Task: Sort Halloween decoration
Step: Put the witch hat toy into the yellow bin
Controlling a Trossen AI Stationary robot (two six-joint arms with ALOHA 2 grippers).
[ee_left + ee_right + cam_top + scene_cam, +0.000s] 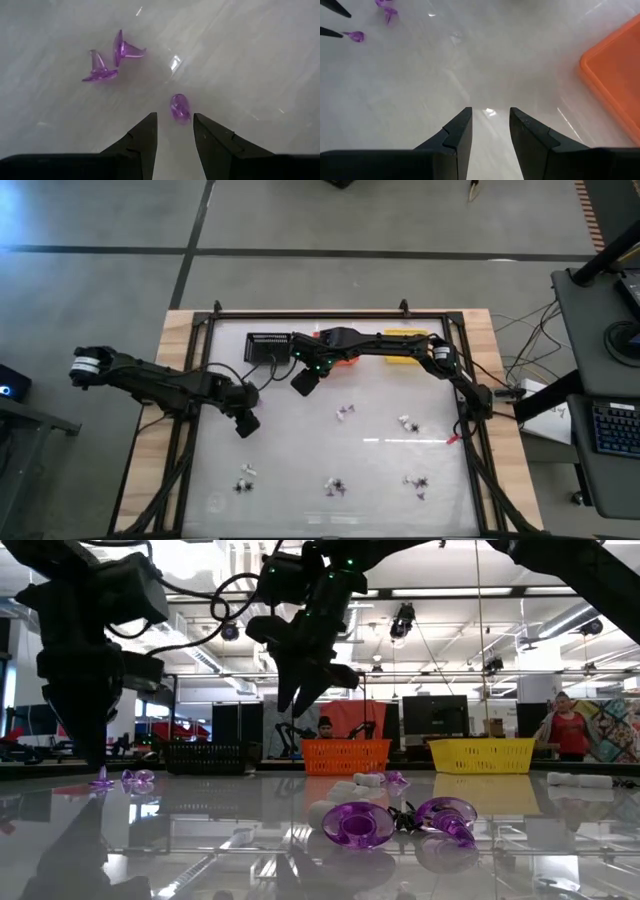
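Note:
My left gripper (175, 121) is open and points down, close over the table at its left side (245, 421). A small purple decoration (179, 107) lies on the table just beyond its fingertips, untouched. Two purple hat-shaped pieces (100, 70) (127, 50) lie a little farther off. My right gripper (490, 117) is open and holds nothing. It hangs high over the table's far middle (305, 380), beside the orange basket (615, 85). More small decorations (345, 412) (407, 422) lie scattered on the table.
A black basket (268, 347), the orange basket (345, 361) and a yellow basket (405, 338) stand in a row along the far edge. Purple witch hats and a black spider (405, 815) lie near the front edge. A raised dark frame (330, 315) rims the table.

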